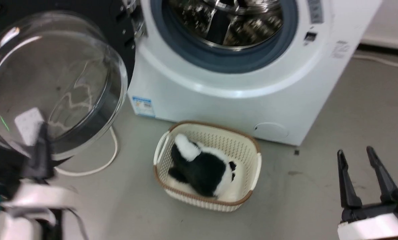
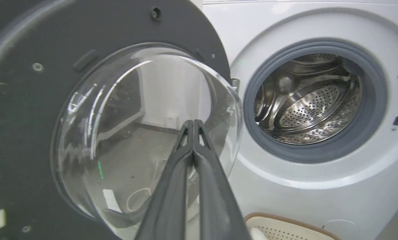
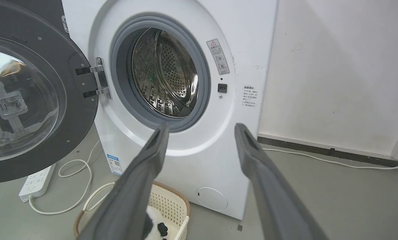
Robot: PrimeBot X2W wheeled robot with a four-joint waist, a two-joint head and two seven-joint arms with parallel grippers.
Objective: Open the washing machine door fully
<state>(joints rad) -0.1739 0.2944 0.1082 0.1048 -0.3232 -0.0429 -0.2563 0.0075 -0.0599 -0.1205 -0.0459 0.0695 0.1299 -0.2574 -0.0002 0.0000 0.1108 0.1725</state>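
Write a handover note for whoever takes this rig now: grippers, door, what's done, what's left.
Left gripper: shut, holding nothing, tips in front of the washing machine door, at its clear window; I cannot tell if they touch.
Right gripper: open, empty, low on the right, apart from the machine.
Door: unlatched, standing wide open to the left of the washing machine; the drum is uncovered.
Basket with a black-and-white soft item sits on the floor in front.
Done: door wide open.
Left: probably a last push to the hinge stop, if travel remains.

Left gripper (image 2: 193,124): fingers pressed together, tips before washing machine door (image 2: 25,100). Right gripper (image 1: 355,152): fingers spread, empty, well right of door.
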